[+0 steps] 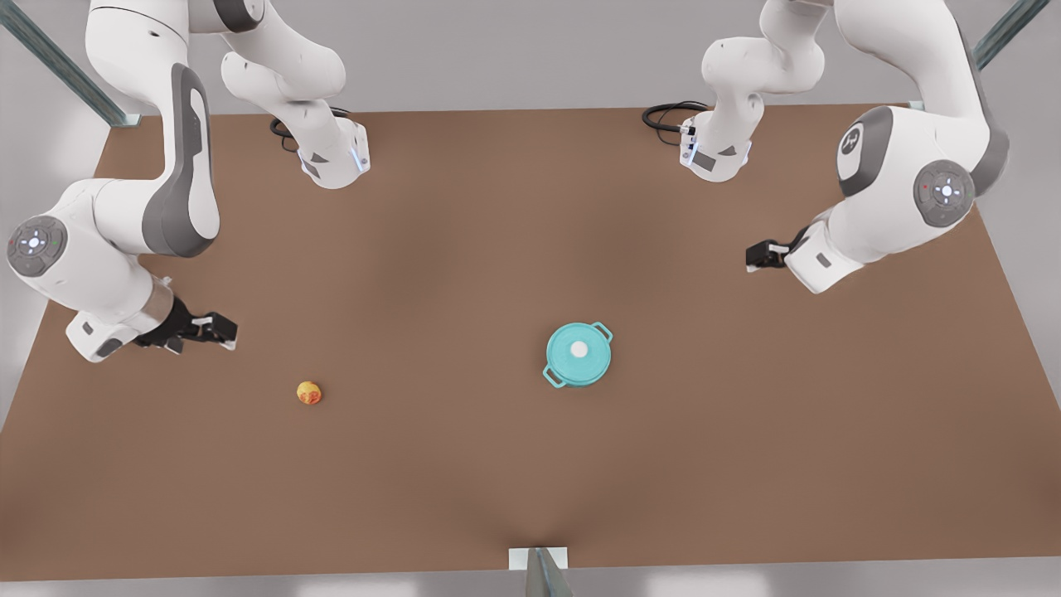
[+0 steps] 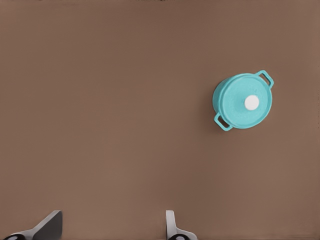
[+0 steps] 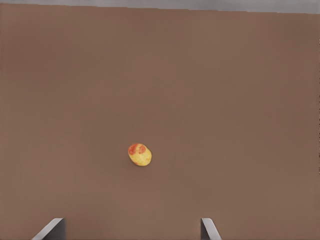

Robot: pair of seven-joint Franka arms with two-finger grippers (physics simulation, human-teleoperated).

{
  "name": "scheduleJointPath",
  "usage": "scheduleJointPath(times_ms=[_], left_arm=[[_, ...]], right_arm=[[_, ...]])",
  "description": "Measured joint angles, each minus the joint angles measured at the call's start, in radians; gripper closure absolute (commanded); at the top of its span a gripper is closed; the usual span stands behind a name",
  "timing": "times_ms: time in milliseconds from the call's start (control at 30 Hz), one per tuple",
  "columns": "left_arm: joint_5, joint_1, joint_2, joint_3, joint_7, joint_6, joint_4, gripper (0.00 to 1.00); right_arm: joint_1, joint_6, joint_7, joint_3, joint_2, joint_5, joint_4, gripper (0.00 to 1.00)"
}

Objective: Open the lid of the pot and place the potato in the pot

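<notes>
The teal pot stands right of the table's middle with the pot lid shut on it, white knob up. The potato, yellow with orange-red patches, lies alone on the brown table toward the front view's left. My right gripper hovers open just beyond and left of the potato, which shows ahead of it past the gripper. My left gripper hangs open at the front view's right, well away from the pot. Its wrist view has the pot and lid far beyond the open gripper.
Both arm bases stand at the table's far edge with black cables beside them. A metal bracket sits at the near edge. Bare brown table lies between potato and pot.
</notes>
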Motion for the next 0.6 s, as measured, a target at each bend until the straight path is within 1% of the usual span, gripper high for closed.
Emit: scheduleJointPath(times_ms=[133,167,267,300,333,400,500,600], left_arm=[[-0.001,-0.019,0.047,-0.002,-0.016,0.015,0.033,0.0],[0.006,-0.066,0.076,-0.001,-0.03,0.023,0.036,0.0],[0.018,-0.296,0.185,-0.003,-0.087,0.09,0.039,0.0],[0.021,-0.351,0.222,-0.004,-0.11,0.121,0.042,0.0],[0.023,-0.392,0.266,-0.004,-0.132,0.149,0.063,0.0],[0.03,-0.426,0.346,-0.002,-0.172,0.205,0.09,0.0],[0.055,-0.426,0.432,0.004,-0.225,0.29,0.094,0.0],[0.057,-0.404,0.486,0.006,-0.278,0.381,0.076,0.0]], right_arm=[[0.012,0.037,-0.018,0.007,0.0,-0.005,0.0,0.0],[0.06,0.042,-0.023,0.009,0.004,-0.027,0.0,0.0],[0.295,0.053,-0.035,0.014,0.015,-0.105,0.003,0.0],[0.322,0.055,-0.042,0.019,0.016,-0.122,0.003,0.0],[0.329,0.056,-0.053,0.025,0.018,-0.135,0.002,0.0],[0.322,0.055,-0.08,0.028,0.036,-0.149,-0.003,0.0],[0.236,0.101,-0.141,0.024,0.103,-0.156,-0.041,0.0],[0.18,0.164,-0.202,0.022,0.143,-0.159,-0.086,0.0]])
